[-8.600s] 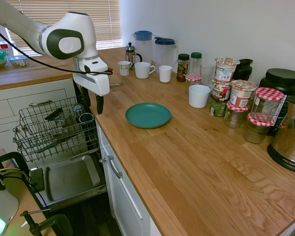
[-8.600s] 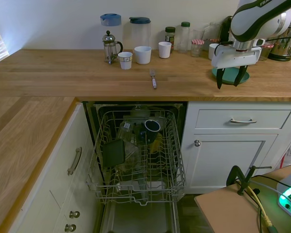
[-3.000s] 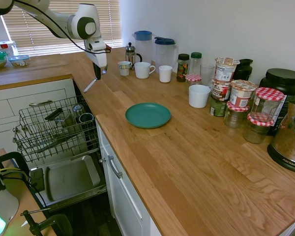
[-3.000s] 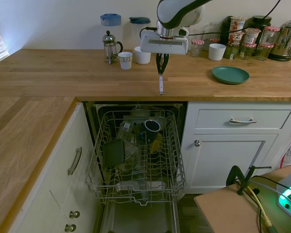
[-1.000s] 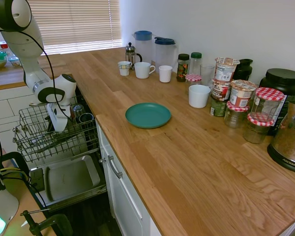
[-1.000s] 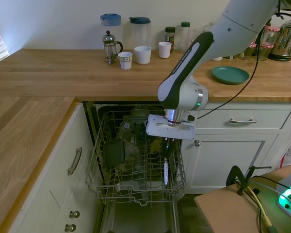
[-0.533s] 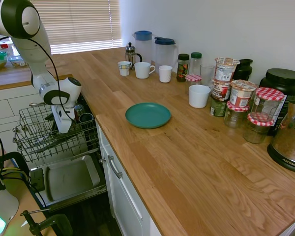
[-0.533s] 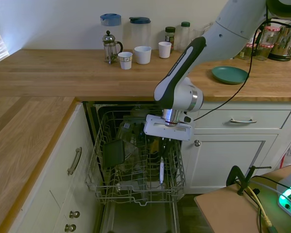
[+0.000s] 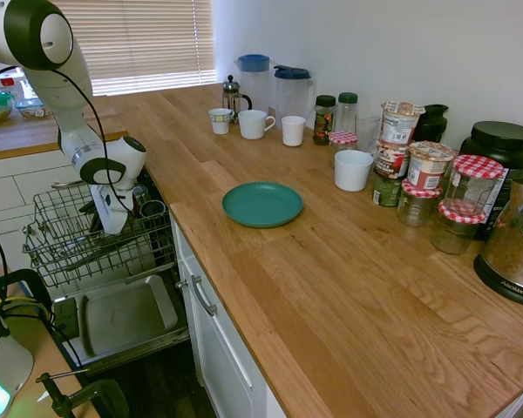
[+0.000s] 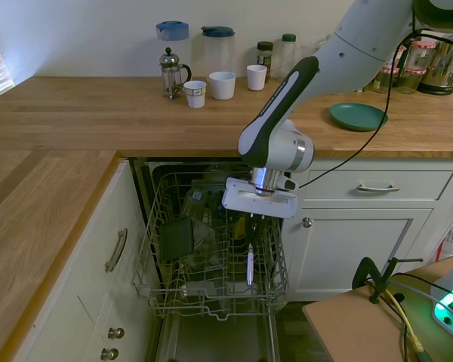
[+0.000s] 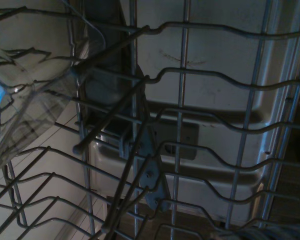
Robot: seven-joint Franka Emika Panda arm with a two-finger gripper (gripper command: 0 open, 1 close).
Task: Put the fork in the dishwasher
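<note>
The dishwasher stands open below the counter, with its grey wire rack pulled out and the steel door panel folded down. My gripper hangs over the right side of the rack, fingers pointing down and shut on the fork. The fork is slim and silvery; it hangs upright with its lower end down among the rack wires. In the first exterior view the white hand sits over the rack and the fork does not show. The wrist view shows rack wires close up, with the door panel behind.
In the rack are a dark mug, a black item and a clear container. White drawers flank the dishwasher. On the counter stand a teal plate, mugs, a French press, pitchers and jars.
Over the last second the gripper has shifted slightly left over the rack, with the fork still in it. Nothing else has moved.
</note>
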